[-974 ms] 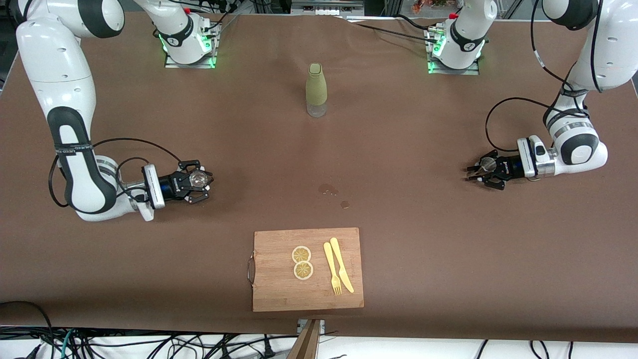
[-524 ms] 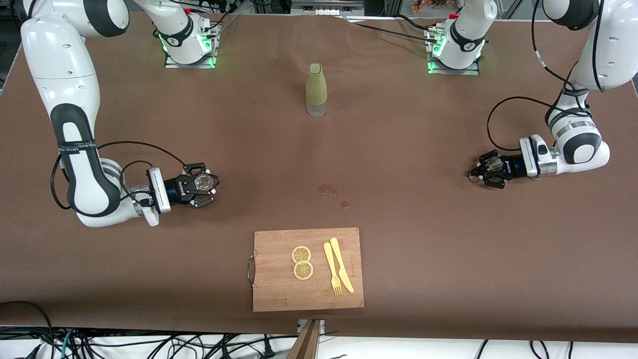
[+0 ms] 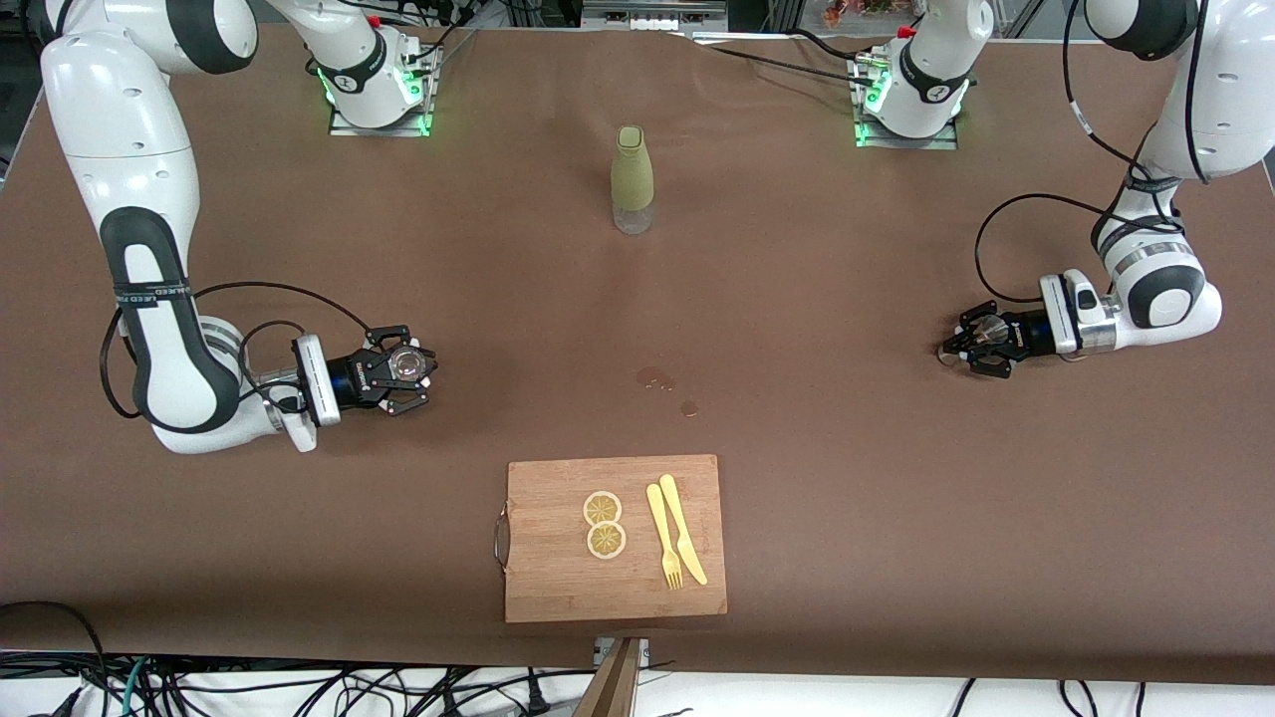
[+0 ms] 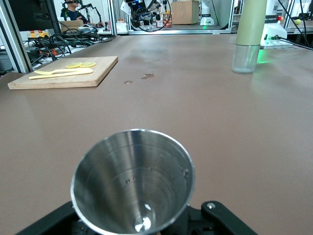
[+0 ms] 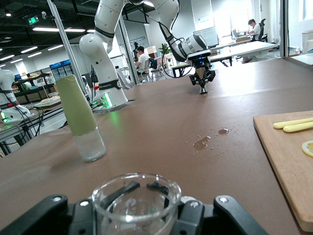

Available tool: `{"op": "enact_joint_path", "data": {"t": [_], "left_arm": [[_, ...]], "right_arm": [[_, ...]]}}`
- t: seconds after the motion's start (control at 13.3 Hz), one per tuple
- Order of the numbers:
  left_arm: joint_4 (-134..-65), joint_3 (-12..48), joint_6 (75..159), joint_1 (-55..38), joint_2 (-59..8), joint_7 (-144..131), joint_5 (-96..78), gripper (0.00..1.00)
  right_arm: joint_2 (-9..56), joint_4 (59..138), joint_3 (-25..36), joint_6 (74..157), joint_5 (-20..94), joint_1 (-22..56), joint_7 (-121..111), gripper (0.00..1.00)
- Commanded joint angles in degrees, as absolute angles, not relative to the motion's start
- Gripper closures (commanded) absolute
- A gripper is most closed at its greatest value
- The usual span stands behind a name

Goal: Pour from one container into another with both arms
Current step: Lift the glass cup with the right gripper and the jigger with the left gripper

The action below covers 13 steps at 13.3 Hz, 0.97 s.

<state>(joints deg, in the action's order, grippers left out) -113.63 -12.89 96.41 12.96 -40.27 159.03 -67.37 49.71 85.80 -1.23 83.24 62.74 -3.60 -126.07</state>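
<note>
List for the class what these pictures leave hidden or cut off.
- Metal cup: its base, cut off by the left wrist view's edge.
- Glass cup: its base, cut off by the right wrist view's edge.
- Bottle: its top, cut off in the left wrist view.

On the black band of the right arm (image 3: 149,299) there is a line of small white letters, but they are too small to read; the gripper bodies also carry small white marks that I cannot read; in the right wrist view a green sign (image 5: 32,20) hangs at the ceiling, and its content is not legible.
</note>
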Motion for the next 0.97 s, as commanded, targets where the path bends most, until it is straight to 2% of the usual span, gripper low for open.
{"op": "enact_joint_path", "data": {"t": [0.0,0.9], "left_arm": [[-114.4,-14.1,95.8,12.2,-39.6,167.2,-68.0,1.00],[-114.3,-13.2,88.3,11.9,-38.0,157.0,-65.2,1.00]], "right_arm": [[49.3,85.9,-1.3,82.6,63.9,-3.9,-125.1,0.92],[49.2,85.9,-1.2,82.2,63.8,-4.2,-125.0,0.92]]}}
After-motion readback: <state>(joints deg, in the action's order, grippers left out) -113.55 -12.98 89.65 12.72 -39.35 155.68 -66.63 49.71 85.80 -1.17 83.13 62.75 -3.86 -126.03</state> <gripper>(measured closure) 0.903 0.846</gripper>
